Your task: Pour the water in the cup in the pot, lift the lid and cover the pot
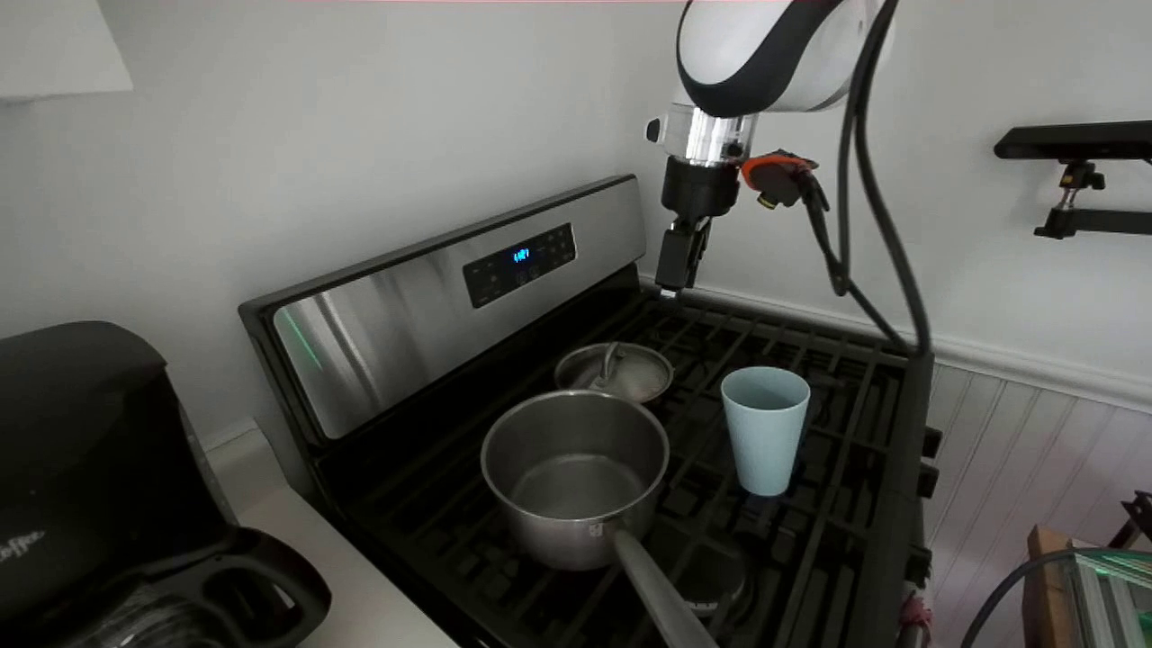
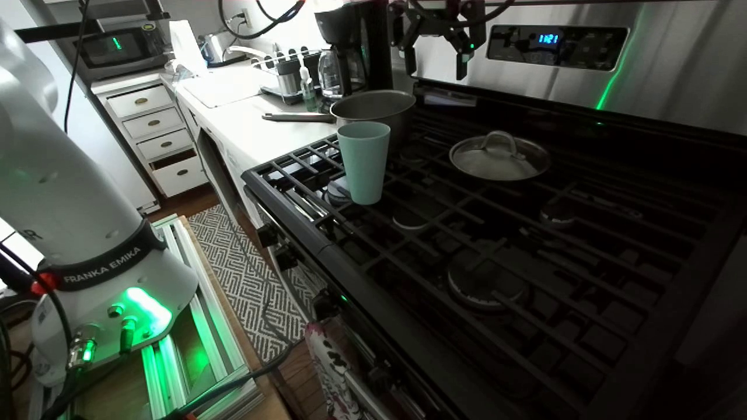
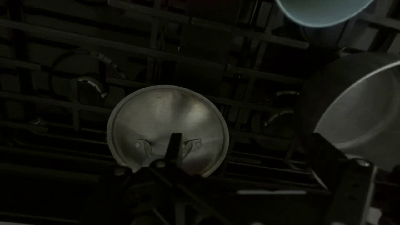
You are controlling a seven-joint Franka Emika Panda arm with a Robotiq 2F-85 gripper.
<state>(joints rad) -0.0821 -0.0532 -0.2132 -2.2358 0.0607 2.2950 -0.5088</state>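
Plainly, covering's left to do: the lid lies near the uncovered pot, the cup upright near both; whether pouring's done, I can't tell. The fingers hang spread, empty.

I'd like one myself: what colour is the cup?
The cup is pale blue, seen best in an exterior view.

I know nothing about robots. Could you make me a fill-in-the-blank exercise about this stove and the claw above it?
The gripper, its jaws spread apart, is ____ rather than shut.
The tumbler stands with its mouth facing ____, not down.
With the lid lying aside, the number of lids on the saucepan is ____.
On the stove, the display digits glow ____.

Missing words: open; up; zero; blue.
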